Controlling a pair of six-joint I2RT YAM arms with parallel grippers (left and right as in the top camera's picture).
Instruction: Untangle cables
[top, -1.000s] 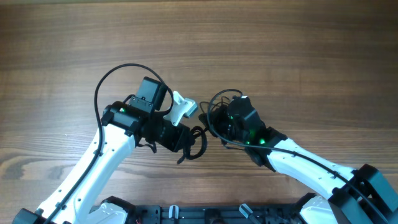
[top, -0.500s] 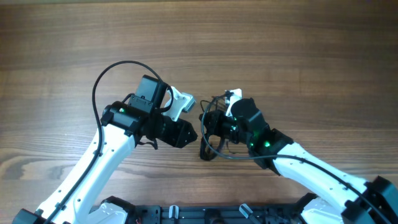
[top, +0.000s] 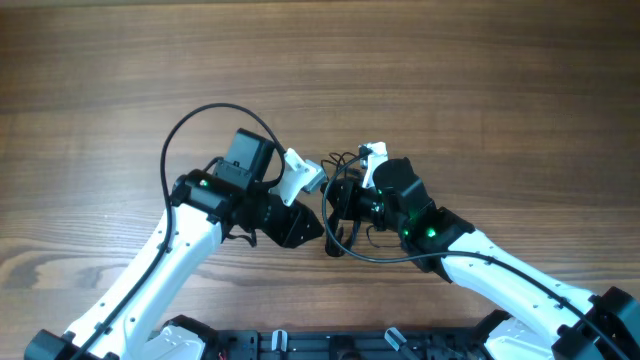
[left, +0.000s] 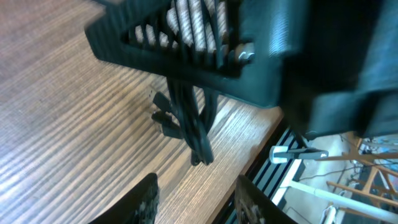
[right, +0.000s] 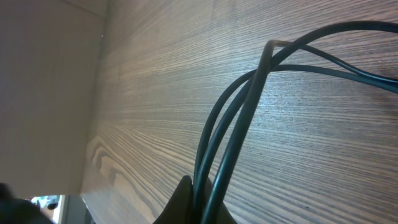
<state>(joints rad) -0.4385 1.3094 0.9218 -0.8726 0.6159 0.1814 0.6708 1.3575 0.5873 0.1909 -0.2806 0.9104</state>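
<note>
A: Grippers counted?
B: Two. The left gripper (left: 198, 200) is seen with fingers apart, nothing between them. The right gripper (top: 350, 195) is clamped on the cables (left: 189, 121).
A: Strands?
B: Three are counted at the clamp. The bundle is hung mid-table (top: 120, 80), at 3 o'clock of the left gripper.
</note>
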